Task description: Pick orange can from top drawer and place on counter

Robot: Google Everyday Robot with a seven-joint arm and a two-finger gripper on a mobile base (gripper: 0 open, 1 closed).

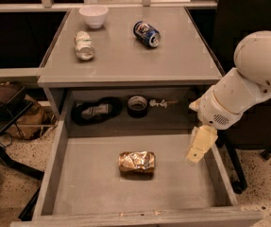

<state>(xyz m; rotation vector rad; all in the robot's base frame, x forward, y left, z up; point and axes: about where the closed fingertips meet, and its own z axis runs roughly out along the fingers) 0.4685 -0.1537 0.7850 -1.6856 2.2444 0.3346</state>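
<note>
The orange can [136, 162], golden and crumpled, lies on its side in the middle of the open top drawer [85, 186]. The counter [125, 56] is the grey top above the drawer. My gripper [199, 148] hangs from the white arm [248, 84] at the right. It is over the drawer's right side, to the right of the can and apart from it. It holds nothing.
On the counter lie a blue can [147, 33], a pale silver-green can [84, 45] and a white bowl [94, 15]. At the drawer's back lie a black tape roll [137, 106], a black strap-like item [95, 111] and a small metal piece [161, 103]. A dark chair [3, 108] stands at the left.
</note>
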